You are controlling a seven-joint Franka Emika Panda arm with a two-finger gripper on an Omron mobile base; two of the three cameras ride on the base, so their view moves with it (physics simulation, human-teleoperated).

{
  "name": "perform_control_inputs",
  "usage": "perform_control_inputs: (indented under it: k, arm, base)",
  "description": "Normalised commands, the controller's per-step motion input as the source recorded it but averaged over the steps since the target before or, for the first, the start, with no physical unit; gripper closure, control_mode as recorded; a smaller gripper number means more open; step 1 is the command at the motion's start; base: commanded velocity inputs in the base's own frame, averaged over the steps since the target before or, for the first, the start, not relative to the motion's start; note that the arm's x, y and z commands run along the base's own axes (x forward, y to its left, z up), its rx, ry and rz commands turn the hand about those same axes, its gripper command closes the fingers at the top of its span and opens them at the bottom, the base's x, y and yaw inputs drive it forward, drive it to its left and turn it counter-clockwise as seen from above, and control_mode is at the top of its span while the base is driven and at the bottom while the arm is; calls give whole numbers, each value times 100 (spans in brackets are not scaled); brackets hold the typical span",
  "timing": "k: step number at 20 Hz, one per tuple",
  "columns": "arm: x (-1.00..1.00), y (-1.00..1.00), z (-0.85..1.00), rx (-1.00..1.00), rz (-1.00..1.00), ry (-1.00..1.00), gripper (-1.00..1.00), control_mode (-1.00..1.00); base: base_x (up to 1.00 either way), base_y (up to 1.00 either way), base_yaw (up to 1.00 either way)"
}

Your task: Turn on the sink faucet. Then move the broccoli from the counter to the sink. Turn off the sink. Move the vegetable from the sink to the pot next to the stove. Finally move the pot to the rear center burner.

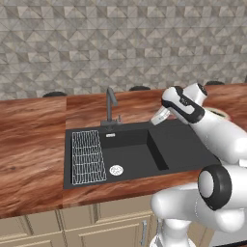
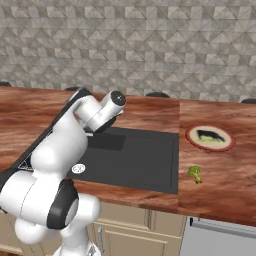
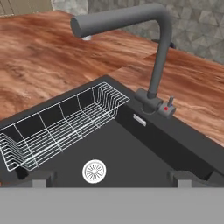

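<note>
The dark grey faucet (image 1: pixel 111 102) stands behind the black sink (image 1: pixel 183 144), its spout (image 3: pixel 118 19) reaching over the basin. Its small handle (image 3: pixel 168 107) carries a red dot, and no water runs. My gripper (image 1: pixel 158 116) hovers open above the sink's right half, aimed at the faucet, with nothing between its fingertips (image 3: pixel 37 177). The broccoli (image 2: pixel 195 173) lies on the wooden counter right of the sink (image 2: pixel 140 160). The pot and the stove are out of view.
A wire rack (image 1: pixel 88 157) sits in the basin's left part, beside the round drain (image 3: pixel 94 170). A red-rimmed plate (image 2: pixel 210 137) lies on the counter behind the broccoli. A tiled wall runs along the back.
</note>
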Motion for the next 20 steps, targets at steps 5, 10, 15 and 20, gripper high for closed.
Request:
perform_control_inputs:
  k: [5,10,15,20]
  arm:
    - [40,2,-1,-1,-1,0,-100,-100]
    - [34,4,0,0,0,0,-100,-100]
    - [22,2,0,0,0,0,-100,-100]
    - [18,0,0,0,0,0,-100,-100]
  base:
    - [0,0,0]
    - [0,0,0]
    - [0,0,0]
    - [0,0,0]
